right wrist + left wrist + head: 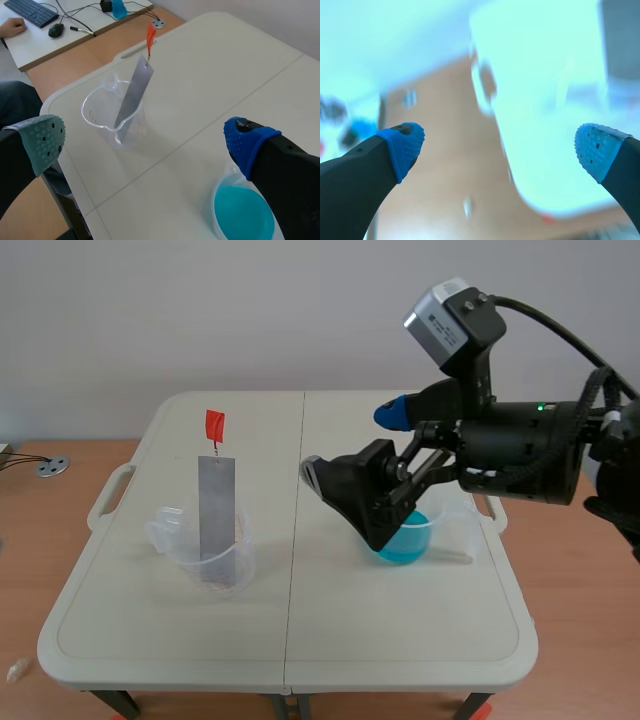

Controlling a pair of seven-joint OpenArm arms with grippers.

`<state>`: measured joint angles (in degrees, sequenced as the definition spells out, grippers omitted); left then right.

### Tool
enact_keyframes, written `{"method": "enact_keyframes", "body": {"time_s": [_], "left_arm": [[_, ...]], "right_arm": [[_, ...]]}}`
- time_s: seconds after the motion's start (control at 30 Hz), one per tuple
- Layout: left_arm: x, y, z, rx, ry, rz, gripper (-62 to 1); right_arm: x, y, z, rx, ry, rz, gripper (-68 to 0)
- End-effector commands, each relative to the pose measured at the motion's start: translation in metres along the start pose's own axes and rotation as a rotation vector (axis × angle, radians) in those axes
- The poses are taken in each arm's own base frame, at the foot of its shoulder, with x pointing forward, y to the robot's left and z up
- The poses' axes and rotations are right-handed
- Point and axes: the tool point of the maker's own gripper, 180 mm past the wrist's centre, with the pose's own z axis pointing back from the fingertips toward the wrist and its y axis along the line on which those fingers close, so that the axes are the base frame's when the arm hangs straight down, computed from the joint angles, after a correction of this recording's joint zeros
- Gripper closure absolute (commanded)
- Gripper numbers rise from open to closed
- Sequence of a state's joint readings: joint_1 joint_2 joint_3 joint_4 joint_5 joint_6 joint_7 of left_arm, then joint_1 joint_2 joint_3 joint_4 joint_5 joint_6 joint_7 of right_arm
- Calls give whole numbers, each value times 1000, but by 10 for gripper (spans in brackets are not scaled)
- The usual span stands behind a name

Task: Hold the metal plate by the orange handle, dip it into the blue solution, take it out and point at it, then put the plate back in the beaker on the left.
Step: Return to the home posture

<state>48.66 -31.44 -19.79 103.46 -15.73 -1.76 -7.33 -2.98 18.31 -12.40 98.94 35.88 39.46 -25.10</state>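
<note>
- Scene view came up bright and even, soft light spread over the white table (180,640).
- Only a faint, diffuse shadow sat close beneath the clear beaker (205,565).
- The metal plate (216,505) showed a flat grey sheen.
- Left wrist view was overexposed. Table and wooden floor (440,165) melted into blur, and only the left gripper (499,147) and its blue pads (402,145) held shape.
- Right wrist view was crisp on the metal plate, while the fingers (280,165) of the right gripper (145,142) looked slightly soft up close.
</note>
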Motion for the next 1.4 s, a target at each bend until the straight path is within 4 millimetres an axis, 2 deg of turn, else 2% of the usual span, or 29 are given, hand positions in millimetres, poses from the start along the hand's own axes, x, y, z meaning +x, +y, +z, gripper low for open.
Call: {"method": "enact_keyframes", "body": {"time_s": [0.0,0.07,0.17,0.33,0.5,0.7,0.9,1.07,1.37], "left_arm": [[7,-15,-3,-59,-20,8,-623],[29,-19,-10,-96,-84,0,-623],[52,-22,-18,-134,-154,5,-623],[75,-30,-27,-170,-236,19,-623],[91,-53,-30,-228,-319,54,-623],[101,-88,-27,-313,-378,97,-623],[105,-108,-26,-349,-400,108,-623],[108,-118,-25,-376,-410,110,-623],[108,-118,-25,-377,-409,110,-623]], "right_arm": [[11,-4,10,-12,-36,26,-665],[7,-4,20,-17,-33,31,-665],[4,-3,35,-16,-35,25,-665],[0,-4,59,-31,-39,23,-665],[-9,-9,77,-57,-29,18,-664],[-14,-14,94,-94,-34,5,-664],[-16,-16,99,-110,-33,5,-664],[-23,-17,99,-116,7,40,-664],[-27,-18,99,-120,33,65,-664]]}}
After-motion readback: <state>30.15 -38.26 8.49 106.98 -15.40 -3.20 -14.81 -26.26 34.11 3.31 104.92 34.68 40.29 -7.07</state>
